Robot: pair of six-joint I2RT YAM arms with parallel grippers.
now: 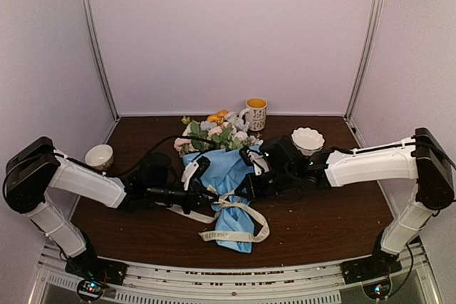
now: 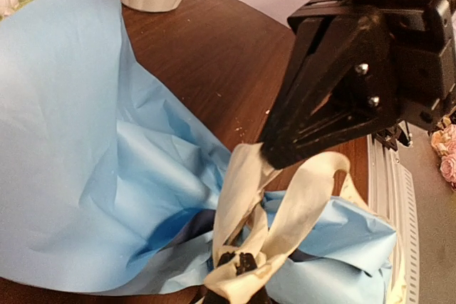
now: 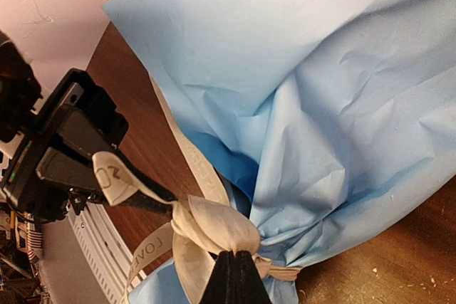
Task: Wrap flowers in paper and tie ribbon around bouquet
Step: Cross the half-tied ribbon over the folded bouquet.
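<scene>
**Table** [image 1: 320,226]: dark wood; your two arms meet over its middle.

**Bouquet** [image 1: 226,176]: you will find it lying mid-table. The flowers [image 1: 214,133] point toward the far edge and the blue paper [image 1: 231,165] tapers toward the near edge.

**Ribbon** [image 1: 235,211]: cream, gathered round the paper's narrow waist, with loose loops trailing toward the near edge.

**Your left gripper** [image 2: 235,265]: jaws pressed together, pinching the ribbon at the waist.

**Your right gripper** [image 3: 234,275]: jaws pressed together on a bunched fold of ribbon, just beside the left one.

**Mug** [image 1: 255,113]: upright at the far edge, just beyond the flowers.

**Scalloped bowl** [image 1: 307,140]: right of the flowers.

**Plain bowl** [image 1: 99,156]: near the left edge.
</scene>
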